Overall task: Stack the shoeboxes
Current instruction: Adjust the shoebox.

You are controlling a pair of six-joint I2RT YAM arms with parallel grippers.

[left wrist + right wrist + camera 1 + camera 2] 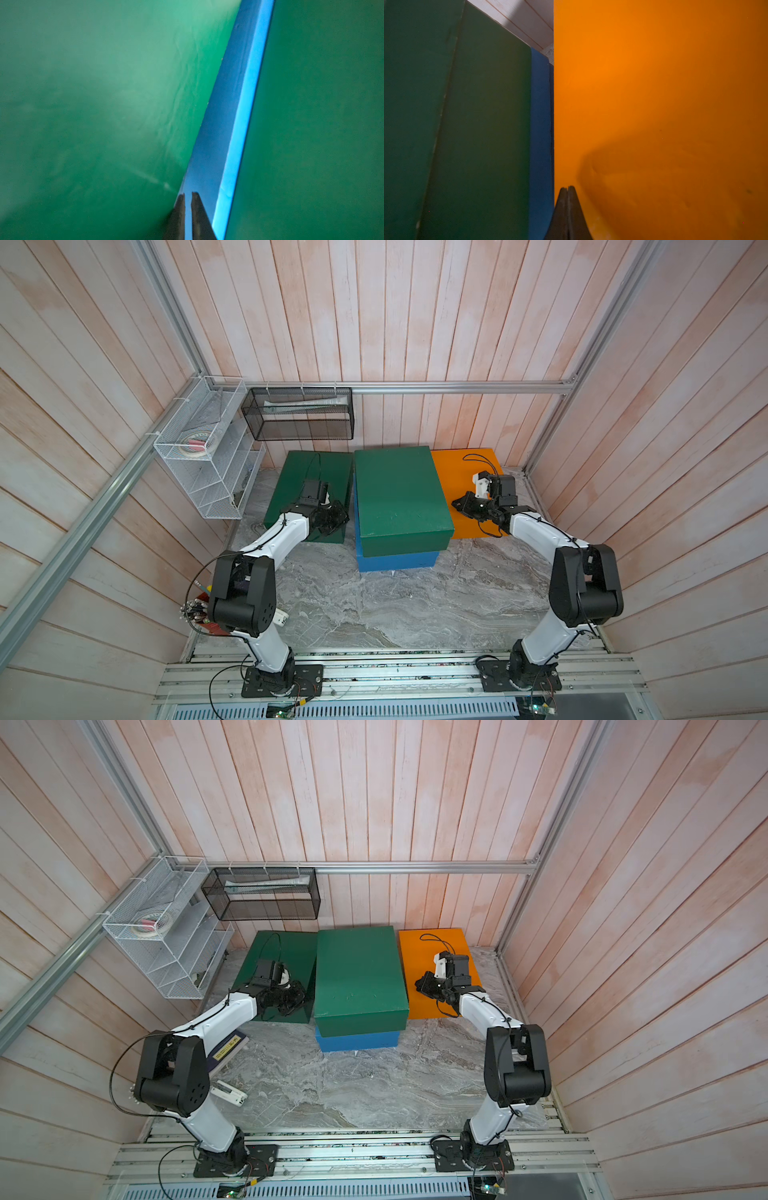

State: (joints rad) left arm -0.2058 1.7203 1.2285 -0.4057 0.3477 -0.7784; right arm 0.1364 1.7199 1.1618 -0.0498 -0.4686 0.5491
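Above lower green box [291, 472], left fingers [199, 218] nearly together; above orange box [457, 481], right fingers [562, 207] together.

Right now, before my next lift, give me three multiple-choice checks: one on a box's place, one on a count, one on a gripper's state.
1. The blue shoebox is: A under a green shoebox; B on top of a green one; C standing alone.
2. Shoeboxes piled in the middle: A two; B three; C four.
3. The right gripper is: A wide open; B clamped on a lid; C shut and empty.
Key: 1 A, only its blue sides show beneath the green one in both top views. 2 A, green on blue, nothing higher. 3 C, in the right wrist view its jaws meet with nothing between.
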